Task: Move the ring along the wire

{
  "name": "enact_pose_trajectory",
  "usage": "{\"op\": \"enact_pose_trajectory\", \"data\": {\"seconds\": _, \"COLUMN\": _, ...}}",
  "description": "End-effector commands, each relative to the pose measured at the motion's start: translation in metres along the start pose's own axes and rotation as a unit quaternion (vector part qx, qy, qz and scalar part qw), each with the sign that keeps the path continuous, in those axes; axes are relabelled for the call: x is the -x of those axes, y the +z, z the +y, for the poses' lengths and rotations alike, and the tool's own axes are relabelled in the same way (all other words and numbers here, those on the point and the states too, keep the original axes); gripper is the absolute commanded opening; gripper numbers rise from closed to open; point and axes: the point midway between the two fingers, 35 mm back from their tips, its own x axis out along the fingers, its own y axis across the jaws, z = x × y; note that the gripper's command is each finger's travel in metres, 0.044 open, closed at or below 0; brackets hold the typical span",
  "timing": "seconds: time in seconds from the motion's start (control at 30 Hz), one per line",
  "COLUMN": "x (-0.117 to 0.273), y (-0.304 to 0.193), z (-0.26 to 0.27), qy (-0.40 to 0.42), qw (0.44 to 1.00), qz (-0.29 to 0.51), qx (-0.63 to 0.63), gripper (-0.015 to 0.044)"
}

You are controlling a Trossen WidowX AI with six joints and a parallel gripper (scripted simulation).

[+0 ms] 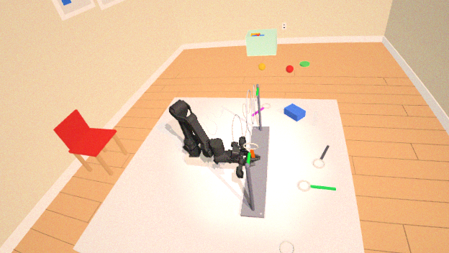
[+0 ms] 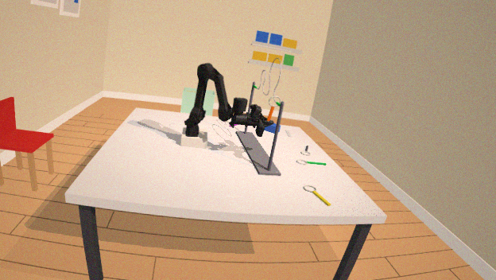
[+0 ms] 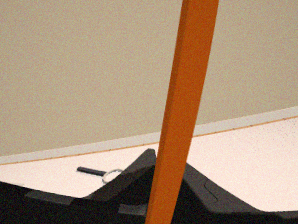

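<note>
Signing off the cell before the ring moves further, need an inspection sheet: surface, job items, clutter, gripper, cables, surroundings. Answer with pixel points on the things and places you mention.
Surface: white table point(image 1: 144, 215) point(image 2: 179, 187), grey base plate point(image 1: 258, 187) point(image 2: 256, 151) on it.
Job items: ring point(image 1: 250, 146) point(image 2: 274, 101) near the green part by the near post point(image 1: 250, 187) point(image 2: 276, 137); far post point(image 1: 259, 111) point(image 2: 249, 105) at the other end.
Clutter: blue block point(image 1: 294, 112) point(image 2: 273, 128); loose ring tools with green point(image 1: 323, 187) point(image 2: 316, 163), yellow point(image 2: 321, 198) and magenta point(image 1: 257, 111) handles.
Gripper point(image 1: 256, 158) point(image 2: 270, 123) point(image 3: 157, 156): shut on the orange handle point(image 1: 252, 154) point(image 2: 270, 114) point(image 3: 185, 100).
Cables: nothing seen.
Surroundings: red chair point(image 1: 102, 138) point(image 2: 28, 140) beside the table; balls on the floor.
</note>
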Motion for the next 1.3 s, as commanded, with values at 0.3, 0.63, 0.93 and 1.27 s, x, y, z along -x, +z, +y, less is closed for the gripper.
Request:
{"op": "enact_pose_trajectory", "data": {"seconds": 0.3, "x": 0.012, "y": 0.008, "z": 0.037, "qy": 0.008, "qw": 0.993, "qz": 0.046, "qx": -0.108, "gripper": -0.015}}
{"op": "enact_pose_trajectory", "data": {"seconds": 0.63, "x": 0.026, "y": 0.018, "z": 0.061, "qy": 0.02, "qw": 0.977, "qz": 0.101, "qx": -0.186, "gripper": -0.015}}
{"op": "enact_pose_trajectory", "data": {"seconds": 0.93, "x": 0.039, "y": 0.031, "z": 0.081, "qy": 0.04, "qw": 0.955, "qz": 0.149, "qx": -0.255, "gripper": -0.015}}
{"op": "enact_pose_trajectory", "data": {"seconds": 1.27, "x": 0.053, "y": 0.052, "z": 0.1, "qy": 0.072, "qw": 0.918, "qz": 0.203, "qx": -0.333, "gripper": -0.015}}
